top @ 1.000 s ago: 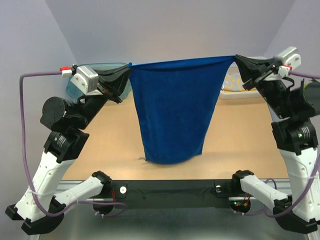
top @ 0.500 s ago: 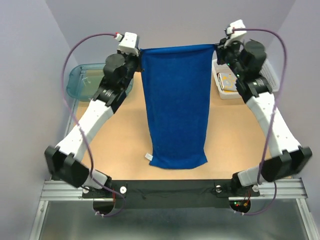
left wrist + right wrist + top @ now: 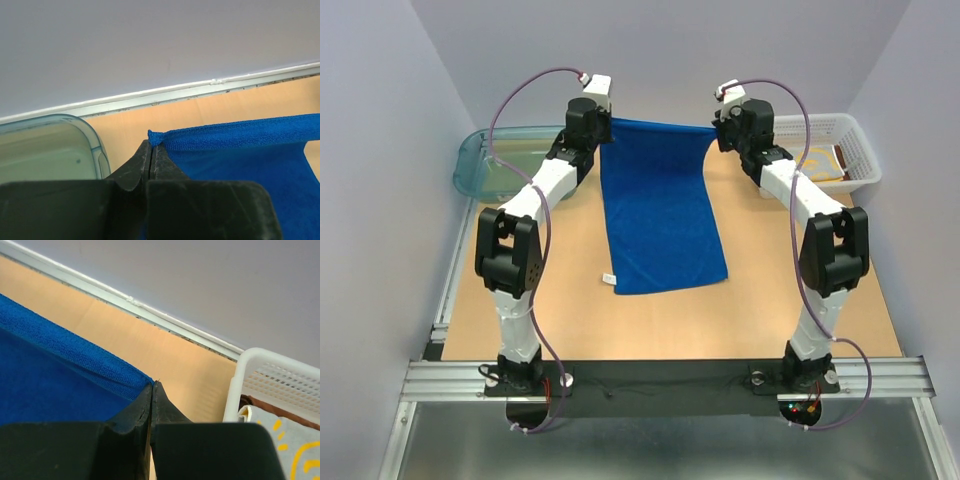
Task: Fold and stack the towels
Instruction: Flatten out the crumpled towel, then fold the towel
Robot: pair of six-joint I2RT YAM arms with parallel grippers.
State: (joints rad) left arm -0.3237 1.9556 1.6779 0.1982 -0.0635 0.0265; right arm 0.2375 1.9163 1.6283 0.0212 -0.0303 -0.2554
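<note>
Pinching upper-frame corners of the bright blue cloth towel (image 3: 660, 220), my left gripper (image 3: 151, 150) and right gripper (image 3: 152, 389) clamp tight; likely limp, light.

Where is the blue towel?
In the top view, the blue towel lies mid-table between the tub and the basket, its far corners pinched by the left gripper and right gripper.

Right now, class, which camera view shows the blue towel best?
Top external: the whole blue towel shows, far corners pinched by the left end effector and right end effector. Each wrist view shows only its own pinched corner and a stretch of the far edge.
</note>
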